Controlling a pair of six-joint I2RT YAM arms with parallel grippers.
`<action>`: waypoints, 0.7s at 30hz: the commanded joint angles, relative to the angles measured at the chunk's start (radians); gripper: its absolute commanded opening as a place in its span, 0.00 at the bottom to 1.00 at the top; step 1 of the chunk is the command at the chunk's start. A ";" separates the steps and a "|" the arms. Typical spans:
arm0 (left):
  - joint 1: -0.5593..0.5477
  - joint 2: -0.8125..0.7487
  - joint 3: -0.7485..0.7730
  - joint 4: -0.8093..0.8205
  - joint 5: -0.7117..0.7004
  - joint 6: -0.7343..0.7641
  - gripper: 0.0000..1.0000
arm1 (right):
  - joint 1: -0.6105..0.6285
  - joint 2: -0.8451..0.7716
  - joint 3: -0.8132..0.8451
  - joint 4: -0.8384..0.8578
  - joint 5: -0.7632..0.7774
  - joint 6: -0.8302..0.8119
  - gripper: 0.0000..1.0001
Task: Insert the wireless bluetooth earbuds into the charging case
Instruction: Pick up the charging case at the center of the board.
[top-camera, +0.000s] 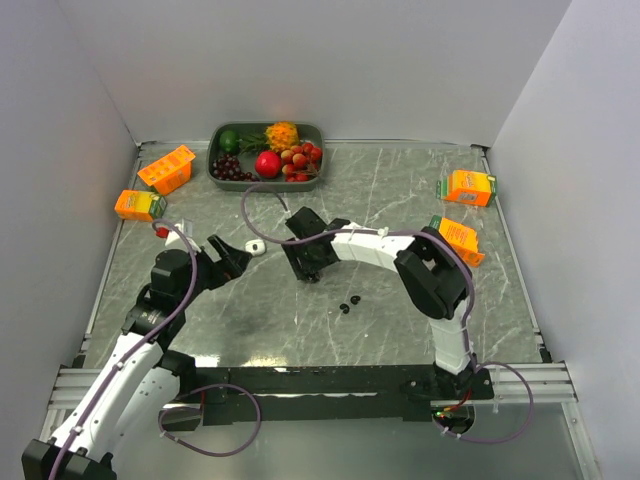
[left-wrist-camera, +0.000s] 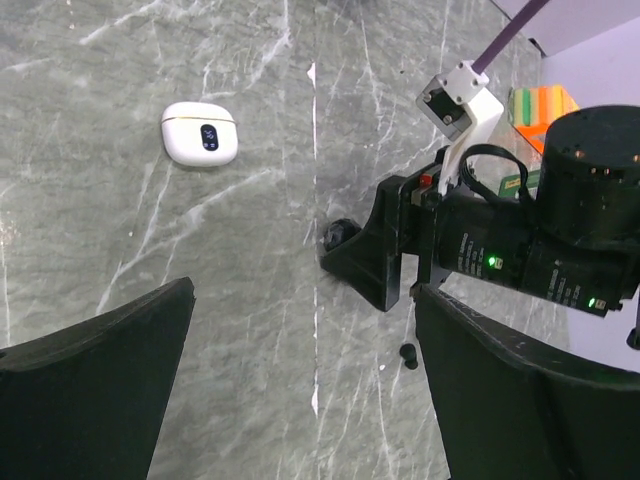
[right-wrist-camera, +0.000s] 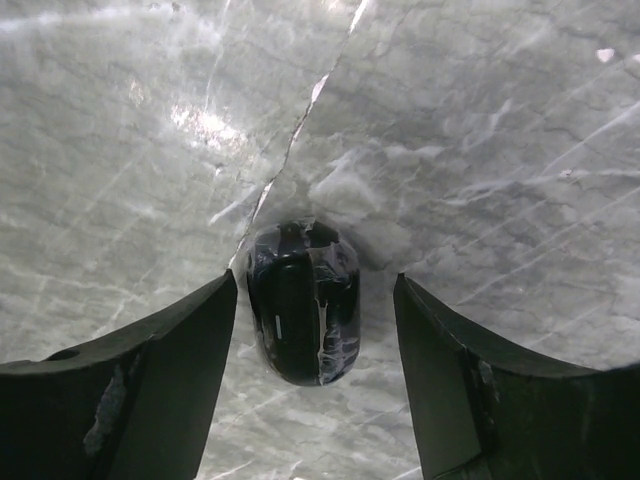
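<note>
**Operator:** Describe the work surface.

**Technician:** Table (top-camera: 420, 200): flat grey slab, marble-veined, glossy.

**Operator:** Arm poses?

**Technician:** Right arm (top-camera: 370, 245): elbow bent at the right, white forearm reaching left to mid-table, wrist pitched down. Left arm (top-camera: 120, 385): rises from the near left corner, wrist aimed toward the centre.

**Operator:** Claw condition?

**Technician:** Right gripper (right-wrist-camera: 315, 283): jaws spread, low over the slab, straddling one black charging case with a gap on each side. No contact is visible. Left gripper (left-wrist-camera: 305, 300): jaws at full spread, nothing between them.

**Operator:** Task items?

**Technician:** Other charging case (left-wrist-camera: 200, 133): white, smooth, pebble-shaped, lid shut, lying on the table between the two grippers. The straddled charging case is a glossy oval lying on the slab. Two loose earbuds (top-camera: 344, 308): tiny, black, on the table just near and right of the right gripper.
</note>
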 joint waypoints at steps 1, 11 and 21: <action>-0.003 -0.006 0.038 -0.006 -0.017 0.029 0.96 | 0.037 -0.051 -0.052 0.044 0.014 -0.003 0.78; -0.041 0.218 0.139 0.028 0.043 0.145 0.96 | 0.034 -0.419 -0.175 0.007 0.046 0.101 0.92; -0.207 0.712 0.302 0.109 0.244 0.631 0.96 | 0.012 -0.885 -0.268 -0.154 0.190 0.147 0.92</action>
